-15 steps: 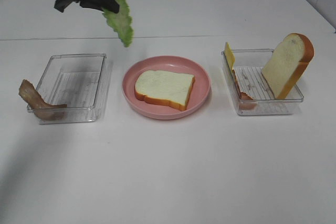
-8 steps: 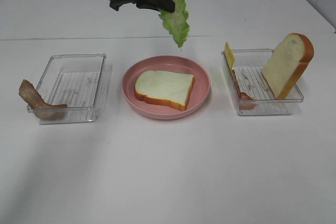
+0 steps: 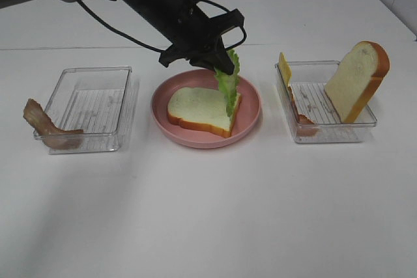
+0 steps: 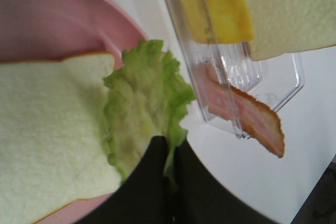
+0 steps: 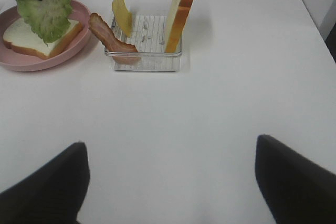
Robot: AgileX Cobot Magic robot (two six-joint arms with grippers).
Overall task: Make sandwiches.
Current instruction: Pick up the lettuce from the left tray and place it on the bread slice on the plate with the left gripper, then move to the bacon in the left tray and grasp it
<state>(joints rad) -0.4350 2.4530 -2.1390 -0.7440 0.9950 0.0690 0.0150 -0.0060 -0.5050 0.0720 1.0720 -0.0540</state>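
Bright and even throughout, lit softly from overhead; faint, short shadows only, under the pink plate (image 3: 195,140) and the clear trays (image 3: 127,96); white table (image 3: 208,213) close to washed out toward the far edge, dimmer and greyer at the near left; crisp in the high view; blurred at close range in the left wrist view, lettuce (image 4: 144,98) and left gripper (image 4: 169,148) both soft; right gripper (image 5: 169,142) just two dark unfocused blobs.

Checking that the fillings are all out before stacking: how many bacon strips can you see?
2. The left bacon strip drapes over the front-left corner of the left tray. The right bacon strip leans on the left wall of the right tray. No hidden third is apparent.
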